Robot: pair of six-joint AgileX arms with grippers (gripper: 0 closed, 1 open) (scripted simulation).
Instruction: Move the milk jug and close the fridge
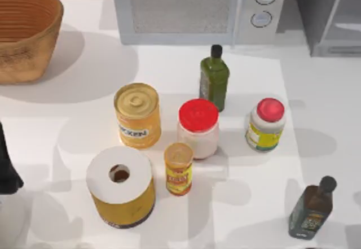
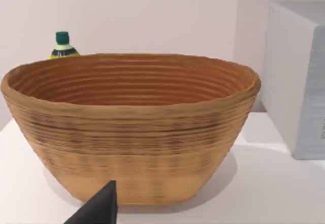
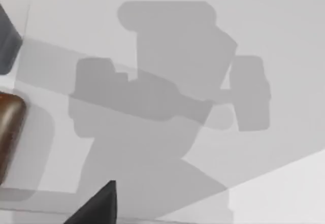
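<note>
We see a white table [image 1: 316, 108] crossed by soft grey shadows, lit from above. Behind it stands a plain pale wall [image 2: 152, 16]. A white microwave [image 1: 192, 9] sits at the table's far edge.

L arm [image 1: 8, 164] sits at the table's left edge in top view, just a dark part poking in, low and parked. One dark fingertip [image 2: 99, 208] of the L gripper shows in the L wrist view. R wrist cam looks down, one dark fingertip [image 3: 99, 206] of the R gripper visible.
</note>
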